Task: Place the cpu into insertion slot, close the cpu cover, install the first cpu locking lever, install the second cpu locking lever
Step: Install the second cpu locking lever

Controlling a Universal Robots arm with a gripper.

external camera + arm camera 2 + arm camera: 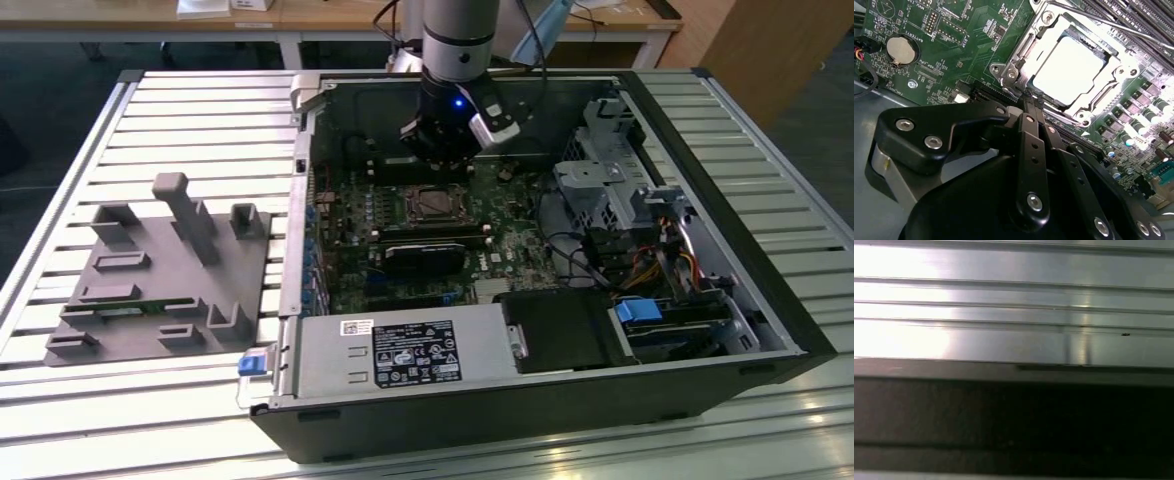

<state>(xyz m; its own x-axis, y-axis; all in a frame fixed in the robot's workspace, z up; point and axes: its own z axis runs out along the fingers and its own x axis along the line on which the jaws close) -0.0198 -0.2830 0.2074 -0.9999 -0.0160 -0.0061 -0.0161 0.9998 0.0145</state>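
One cpu (1068,70) lies flat under the closed cpu cover (1014,70).

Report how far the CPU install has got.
Done: the cpu sits in the insertion slot, and the cpu cover appears to lie down around it. In hand: the gripper sits at the socket's edge, holding nothing visible. Left: a thin lever rod runs along the socket; whether either lever is latched isn't clear.
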